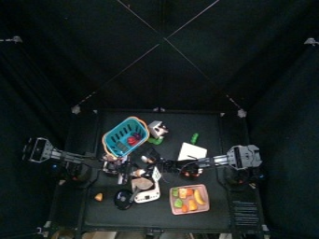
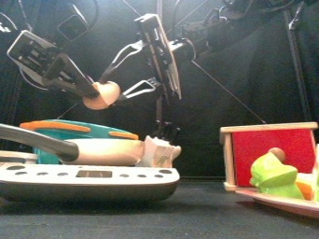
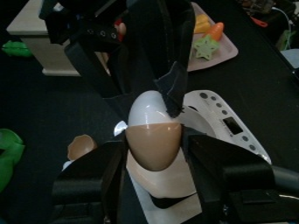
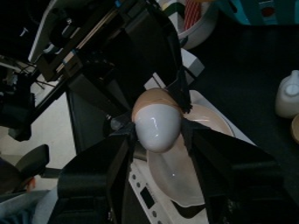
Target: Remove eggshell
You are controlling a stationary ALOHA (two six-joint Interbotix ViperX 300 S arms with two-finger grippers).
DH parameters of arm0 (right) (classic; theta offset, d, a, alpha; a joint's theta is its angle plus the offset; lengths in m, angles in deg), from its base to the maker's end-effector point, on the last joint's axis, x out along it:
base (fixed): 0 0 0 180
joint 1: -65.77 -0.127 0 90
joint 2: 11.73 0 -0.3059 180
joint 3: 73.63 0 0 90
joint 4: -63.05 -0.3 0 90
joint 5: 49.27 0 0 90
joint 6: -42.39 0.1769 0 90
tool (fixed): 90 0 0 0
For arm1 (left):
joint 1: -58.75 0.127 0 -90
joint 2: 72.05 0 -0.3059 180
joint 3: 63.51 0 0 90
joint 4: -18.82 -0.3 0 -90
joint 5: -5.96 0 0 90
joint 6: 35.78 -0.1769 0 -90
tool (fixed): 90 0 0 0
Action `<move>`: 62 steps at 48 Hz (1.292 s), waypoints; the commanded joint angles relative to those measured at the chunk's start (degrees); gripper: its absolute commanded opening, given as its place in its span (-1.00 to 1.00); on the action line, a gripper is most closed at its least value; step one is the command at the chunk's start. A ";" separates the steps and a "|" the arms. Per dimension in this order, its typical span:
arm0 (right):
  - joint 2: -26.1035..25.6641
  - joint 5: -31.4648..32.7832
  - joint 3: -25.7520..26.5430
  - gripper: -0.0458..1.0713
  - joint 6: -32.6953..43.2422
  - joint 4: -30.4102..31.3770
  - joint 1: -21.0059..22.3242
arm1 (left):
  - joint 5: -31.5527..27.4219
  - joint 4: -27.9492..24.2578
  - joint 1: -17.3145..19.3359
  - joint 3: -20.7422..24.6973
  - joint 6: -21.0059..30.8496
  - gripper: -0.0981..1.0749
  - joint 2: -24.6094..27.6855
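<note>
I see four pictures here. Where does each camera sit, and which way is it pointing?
Top: high above, looking straight down at the table; both arms show.
Front: at the table's edge, looking level; both arms hang behind a kitchen scale.
Left wrist: on the left arm, looking along its gripper, which holds the egg.
Right wrist: on the right arm, looking along its gripper.
Both wrist views share the egg.

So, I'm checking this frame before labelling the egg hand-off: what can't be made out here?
- Egg: in the top view too small to find.
- Right hand: whether its fingers touch the egg can't be told in the right wrist view.
- Scale: its display is unreadable in the front view.
- Red-lined box: cut off by the front view's right edge.
</note>
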 commanded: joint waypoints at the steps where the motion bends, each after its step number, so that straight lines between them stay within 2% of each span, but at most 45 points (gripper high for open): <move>1: -3.25 -0.18 0.35 0.48 -0.09 -0.09 -0.09 | 0.35 0.00 0.26 0.62 0.00 0.32 -0.44; 23: -4.22 -0.79 -0.70 0.49 -0.09 -0.18 0.00 | 0.26 0.00 0.18 0.53 0.00 0.32 -0.44; 28: -4.31 -2.72 -0.62 0.51 -0.18 0.35 -0.09 | 0.44 0.00 0.26 0.70 0.00 0.32 -0.44; 34: -4.22 -4.92 -0.70 0.59 -0.09 0.00 -0.09 | 0.44 0.00 0.18 0.88 0.00 0.32 -0.44; 44: -3.25 -4.83 -0.18 0.73 -0.09 0.00 -0.09 | 0.53 0.00 0.18 1.14 0.00 0.32 -0.44; 62: -1.41 -4.83 0.70 0.73 -0.09 0.09 0.09 | 4.04 -0.09 0.18 1.14 0.00 0.32 -0.44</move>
